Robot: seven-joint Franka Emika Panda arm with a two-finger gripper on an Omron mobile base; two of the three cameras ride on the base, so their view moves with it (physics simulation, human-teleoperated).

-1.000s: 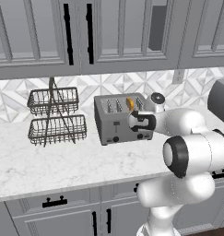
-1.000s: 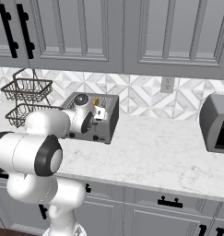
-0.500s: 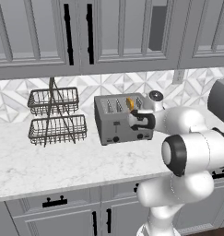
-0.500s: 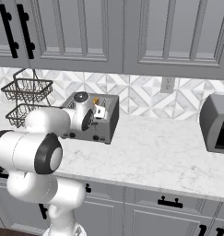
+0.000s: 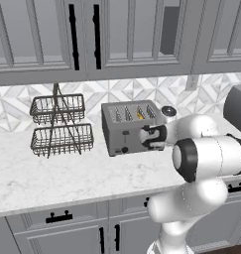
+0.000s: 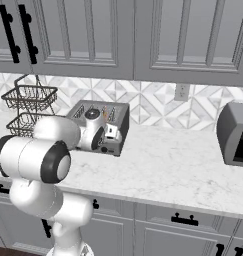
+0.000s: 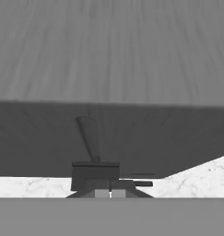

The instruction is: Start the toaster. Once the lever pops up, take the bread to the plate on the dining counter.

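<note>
While the toaster (image 5: 128,128) stands on the marble worktop (image 5: 67,173) beside a wire basket rack (image 5: 60,124), the gripper (image 5: 146,137) presses against its front, fingertips (image 7: 109,193) closed together; the bread (image 5: 140,115) sits in a slot.

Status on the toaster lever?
Pincer shut, pressed at toaster front, on lever. Bread in slot. Nothing blocking.

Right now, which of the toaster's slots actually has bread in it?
On the toaster, the bread shows as an orange-tan sliver in the slot second from the right in the left base view; the other three slots look dark.
</note>
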